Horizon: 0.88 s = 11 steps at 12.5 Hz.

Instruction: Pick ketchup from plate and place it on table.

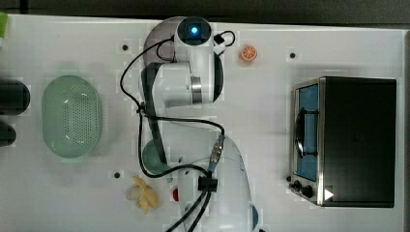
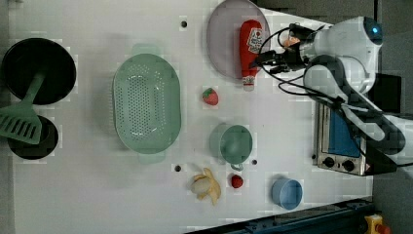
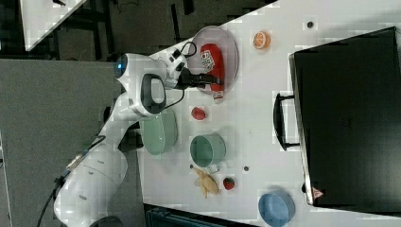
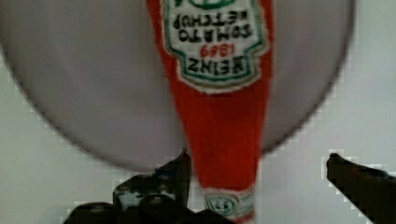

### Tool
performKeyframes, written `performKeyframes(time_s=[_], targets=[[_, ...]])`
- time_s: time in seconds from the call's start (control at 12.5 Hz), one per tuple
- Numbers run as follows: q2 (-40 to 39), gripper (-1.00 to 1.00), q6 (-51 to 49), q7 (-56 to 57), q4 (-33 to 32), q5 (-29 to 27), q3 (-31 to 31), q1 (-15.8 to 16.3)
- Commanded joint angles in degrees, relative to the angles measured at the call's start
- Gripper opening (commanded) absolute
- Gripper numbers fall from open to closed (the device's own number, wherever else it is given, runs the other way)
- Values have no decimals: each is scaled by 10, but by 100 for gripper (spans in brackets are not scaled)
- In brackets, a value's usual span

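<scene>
My claw (image 4: 257, 172) is spread wide open around the neck of the ketchup (image 4: 224, 121), not gripping anything, with the label reading "HEINZ 1869 TOMATO KETCHUP", and the bottle's lying on the lilac plate (image 2: 221, 41) with its cap end poking over the rim onto the white table (image 2: 97, 195).

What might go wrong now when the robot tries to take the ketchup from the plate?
1. The open gripper straddles the ketchup at its narrow neck, so the heavier body may swing down when lifted.
2. The bottle's cap end overhangs the rim of the plate; an off-centre close could push the bottle instead of gripping it.
3. The strawberry lies close by on the table and could be knocked.
</scene>
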<state>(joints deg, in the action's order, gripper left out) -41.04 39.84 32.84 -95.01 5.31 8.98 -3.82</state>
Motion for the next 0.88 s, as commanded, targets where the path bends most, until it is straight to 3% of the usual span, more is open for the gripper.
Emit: performKeyframes(time_s=[0.08,0.64,0.72,0.88], targets=[[-3,100,66,22,19,8,4,11],[-43,100,126,22,18,9,0,13],[-46,92,126,22,18,9,0,13],[-49,42,127,22,18,9,-1,13]])
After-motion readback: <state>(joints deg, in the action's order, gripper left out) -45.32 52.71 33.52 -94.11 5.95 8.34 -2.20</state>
